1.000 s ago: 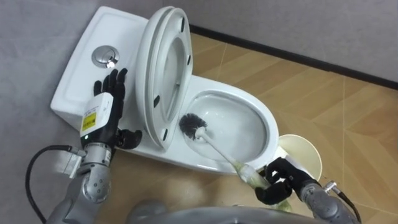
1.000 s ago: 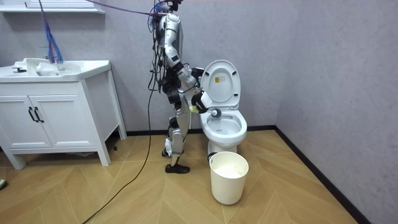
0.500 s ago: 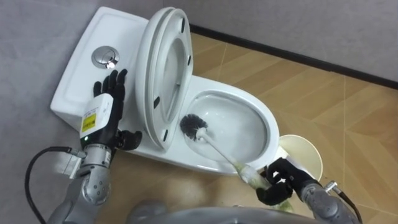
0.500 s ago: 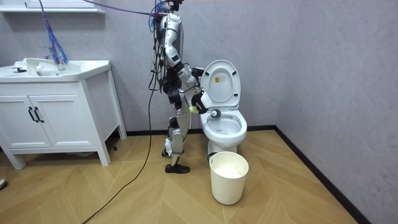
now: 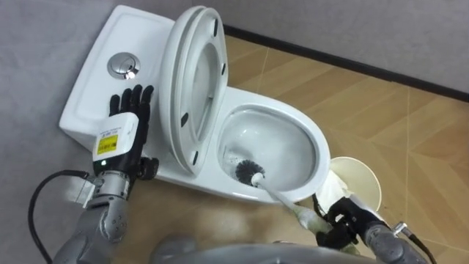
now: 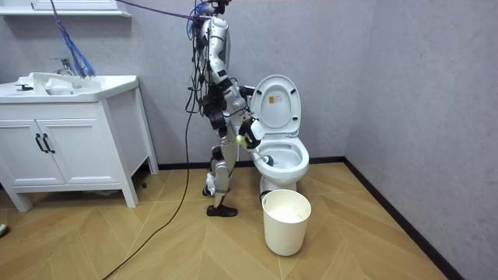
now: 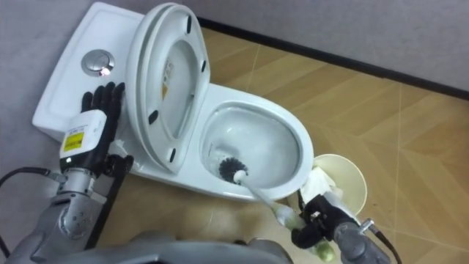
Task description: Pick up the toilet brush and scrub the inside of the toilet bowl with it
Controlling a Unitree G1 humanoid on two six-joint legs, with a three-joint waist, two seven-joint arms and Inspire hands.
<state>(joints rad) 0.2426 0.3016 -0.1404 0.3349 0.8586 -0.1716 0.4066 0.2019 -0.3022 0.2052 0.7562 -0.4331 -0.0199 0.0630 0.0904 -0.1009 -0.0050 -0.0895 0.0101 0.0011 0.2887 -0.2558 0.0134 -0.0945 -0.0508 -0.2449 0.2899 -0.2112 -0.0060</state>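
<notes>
Herringbone wood floor [image 5: 381,110] and grey wall [image 5: 44,44], left eye view.
- White toilet [image 5: 256,101]: seat and lid [image 5: 192,81] raised; cistern [image 5: 110,73] with chrome flush button [image 5: 122,66].
- Left hand [image 5: 123,128]: fingers straight and close together, over the cistern's near edge, just beside the raised lid. Contact cannot be told.
- Toilet brush [image 5: 277,195]: dark head low against the bowl's near wall, white handle slanting out over the rim.
- Right hand [image 5: 344,224]: fingers curled round the handle's end.
- Cream waste bin [image 5: 363,180]: just beside the bowl, behind the right hand.

Room view.
- Robot upright at the toilet's side, on the room view's left of it.
- Waste bin on the floor in front of the toilet.
- White vanity cabinet [image 6: 70,140] with basin, well apart at the room view's left.

Right eye view.
- Brush head inside the bowl.
- Right hand clasped on the handle.
</notes>
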